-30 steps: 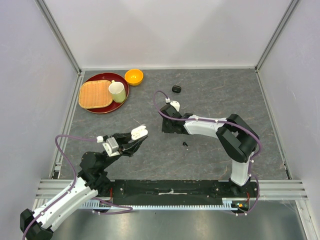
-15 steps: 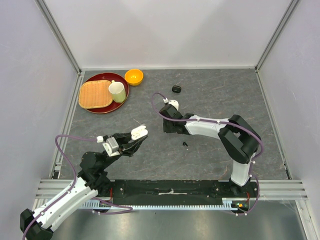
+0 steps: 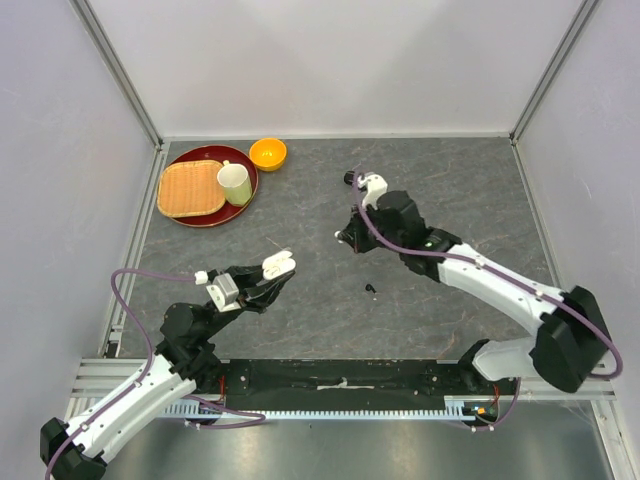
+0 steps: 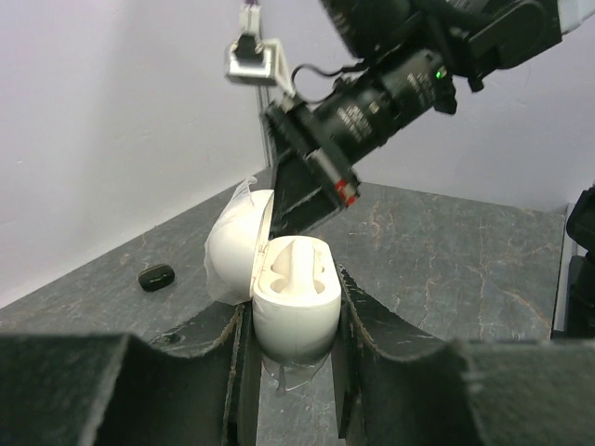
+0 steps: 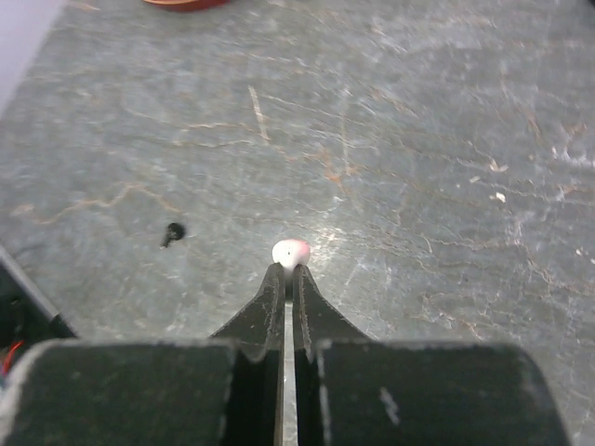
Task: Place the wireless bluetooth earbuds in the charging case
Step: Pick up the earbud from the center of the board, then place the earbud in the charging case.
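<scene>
A white earbud (image 5: 290, 252) sits pinched at the very tip of the right tool (image 5: 287, 272), whose two fingers are drawn almost together on it. Only its rounded end shows, so I cannot tell which way the stem points. It hangs clear of the counter (image 5: 446, 139), where a black earbud (image 5: 172, 232) lies loose below and to one side. The white charging case (image 4: 296, 295) is clamped between the fingers of the left tool (image 4: 293, 318), which are narrowed onto its body. Its lid is tipped back and its moulded wells face up. The right arm looms just beyond the lid. A black case (image 4: 156, 276) rests farther off on the counter.

The grip is the weak spot, I judge: so little of the bud is caught that a nudge against the lid or the rim of a well could twist it or flick it out, and it would roll away. With the stem unseen, it may also meet the well crooked or go to the wrong side. Pushing down hard could shift the case in the left tool's hold
</scene>
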`<move>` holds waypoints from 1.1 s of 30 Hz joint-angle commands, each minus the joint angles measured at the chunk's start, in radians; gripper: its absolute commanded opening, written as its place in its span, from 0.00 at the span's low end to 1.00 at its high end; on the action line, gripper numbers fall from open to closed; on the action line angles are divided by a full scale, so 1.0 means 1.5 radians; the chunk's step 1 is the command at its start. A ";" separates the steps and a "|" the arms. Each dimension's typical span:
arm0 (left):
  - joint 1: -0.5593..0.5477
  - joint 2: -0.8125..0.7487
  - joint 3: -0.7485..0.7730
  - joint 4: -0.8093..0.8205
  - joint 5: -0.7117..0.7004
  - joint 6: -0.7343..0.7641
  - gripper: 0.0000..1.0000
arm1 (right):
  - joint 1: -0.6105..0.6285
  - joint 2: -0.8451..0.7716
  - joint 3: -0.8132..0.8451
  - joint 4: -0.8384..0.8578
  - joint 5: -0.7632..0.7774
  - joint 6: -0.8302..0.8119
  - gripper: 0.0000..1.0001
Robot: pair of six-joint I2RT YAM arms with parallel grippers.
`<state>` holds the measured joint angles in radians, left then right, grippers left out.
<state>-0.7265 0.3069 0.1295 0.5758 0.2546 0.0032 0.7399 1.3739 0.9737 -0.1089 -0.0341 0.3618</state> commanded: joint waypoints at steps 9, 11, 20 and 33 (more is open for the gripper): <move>-0.001 0.017 0.004 0.026 -0.002 0.018 0.02 | -0.034 -0.187 -0.011 -0.038 -0.314 -0.170 0.01; -0.002 0.024 0.003 0.034 0.004 0.013 0.02 | -0.034 -0.206 -0.015 -0.038 -0.323 -0.183 0.00; -0.001 0.042 -0.001 0.061 0.022 0.004 0.02 | -0.034 -0.257 -0.016 -0.069 -0.376 -0.255 0.00; -0.002 0.078 0.003 0.135 0.076 -0.042 0.02 | -0.034 -0.277 0.080 -0.199 -0.512 -0.380 0.00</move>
<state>-0.7265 0.4103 0.1295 0.6682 0.3248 -0.0185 0.6872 0.9882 1.0191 -0.3695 -0.7074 -0.1204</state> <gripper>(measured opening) 0.363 0.040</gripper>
